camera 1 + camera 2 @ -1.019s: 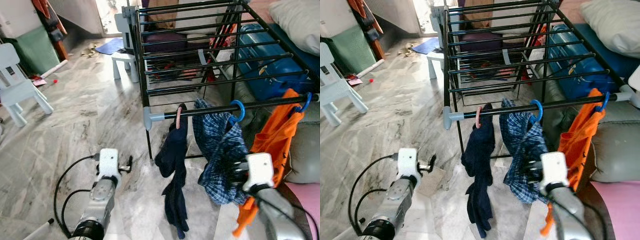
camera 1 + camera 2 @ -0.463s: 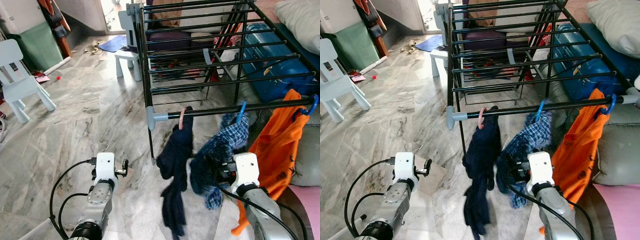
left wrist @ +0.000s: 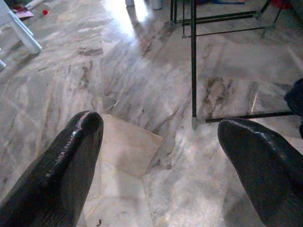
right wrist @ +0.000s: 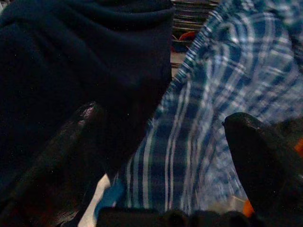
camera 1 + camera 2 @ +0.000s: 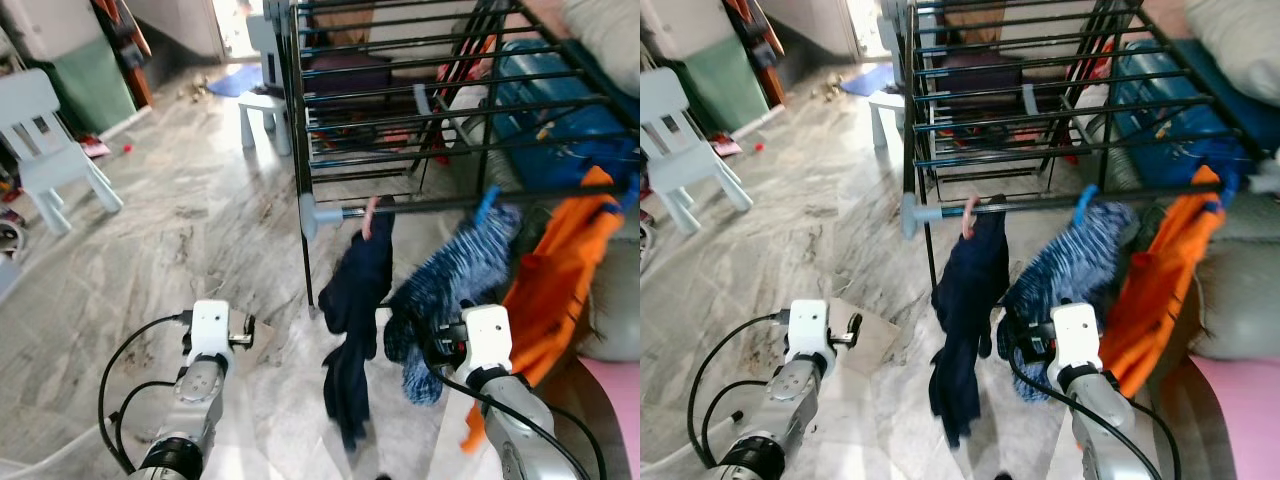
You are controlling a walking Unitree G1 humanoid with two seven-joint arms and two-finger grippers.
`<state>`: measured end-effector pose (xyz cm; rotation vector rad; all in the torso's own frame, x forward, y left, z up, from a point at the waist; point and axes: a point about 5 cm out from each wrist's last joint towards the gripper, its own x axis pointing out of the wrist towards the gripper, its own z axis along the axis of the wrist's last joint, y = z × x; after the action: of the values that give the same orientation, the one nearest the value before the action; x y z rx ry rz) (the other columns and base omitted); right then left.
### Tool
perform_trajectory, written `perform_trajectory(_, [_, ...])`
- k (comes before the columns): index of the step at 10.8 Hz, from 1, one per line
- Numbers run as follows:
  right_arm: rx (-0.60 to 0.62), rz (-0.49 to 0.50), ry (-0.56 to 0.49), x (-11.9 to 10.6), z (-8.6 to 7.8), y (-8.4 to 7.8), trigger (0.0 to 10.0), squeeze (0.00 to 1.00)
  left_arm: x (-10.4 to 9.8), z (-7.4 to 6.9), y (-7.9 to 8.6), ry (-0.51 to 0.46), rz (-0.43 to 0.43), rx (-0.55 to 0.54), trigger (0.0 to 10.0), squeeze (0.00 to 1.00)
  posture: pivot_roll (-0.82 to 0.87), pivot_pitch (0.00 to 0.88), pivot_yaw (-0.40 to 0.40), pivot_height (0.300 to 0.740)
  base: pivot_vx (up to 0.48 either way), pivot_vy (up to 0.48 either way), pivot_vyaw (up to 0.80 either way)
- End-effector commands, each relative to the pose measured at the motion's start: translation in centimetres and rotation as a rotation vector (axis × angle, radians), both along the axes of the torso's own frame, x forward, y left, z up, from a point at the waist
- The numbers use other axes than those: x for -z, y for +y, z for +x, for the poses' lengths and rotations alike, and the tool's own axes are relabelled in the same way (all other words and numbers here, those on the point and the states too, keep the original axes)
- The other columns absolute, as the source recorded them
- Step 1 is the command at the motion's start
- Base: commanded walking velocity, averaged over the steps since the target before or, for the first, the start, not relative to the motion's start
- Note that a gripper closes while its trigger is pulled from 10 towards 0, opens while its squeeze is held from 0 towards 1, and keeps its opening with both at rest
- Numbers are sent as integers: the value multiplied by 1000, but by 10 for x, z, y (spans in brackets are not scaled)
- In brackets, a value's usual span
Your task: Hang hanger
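**Plaid on the rail, both grippers spread**

Blue plaid fabric is hanging from a blue hanger (image 5: 486,207) hooked over the front rail of the black drying rack (image 5: 420,110), and the plaid garment (image 5: 447,290) is blurring as it swings. Just beside it on the same rail, a dark navy garment (image 5: 355,300) is dangling from a pink hanger (image 5: 370,215), and an orange garment (image 5: 558,290) is hanging further toward the robot's right. The rack's upper bars are holding nothing that can be made out; beneath and behind them, a blue suitcase (image 5: 550,110) is lying, too blurred to tell more.

The right gripper (image 4: 163,156) is hovering low in front of the plaid and navy cloth, its fingers (image 4: 258,156) spread wide and gripping nothing. The left gripper (image 3: 161,156) is idling over the marble floor (image 5: 150,240), its fingers (image 3: 66,161) likewise spread apart. A white child's chair (image 5: 50,140) is standing well away on the robot's left.
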<state>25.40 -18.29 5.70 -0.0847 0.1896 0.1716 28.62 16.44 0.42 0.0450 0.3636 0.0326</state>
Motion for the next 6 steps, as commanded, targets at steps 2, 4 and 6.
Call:
perform_trajectory(2, [-3,-1,21,3,1,2,10000,0,-1,1,2,1,13,1,10000,0,-151,0,68,740,-302,0,0])
perform_trajectory(4, [-2,1,31,6,1,2,10000,0,1,1,1,5,15,2,10000,0,-151,0,68,740,-291,0,0])
perform_trajectory(6, [-9,5,49,11,1,4,10000,0,2,0,0,13,18,5,10000,0,-152,0,67,740,-270,0,0])
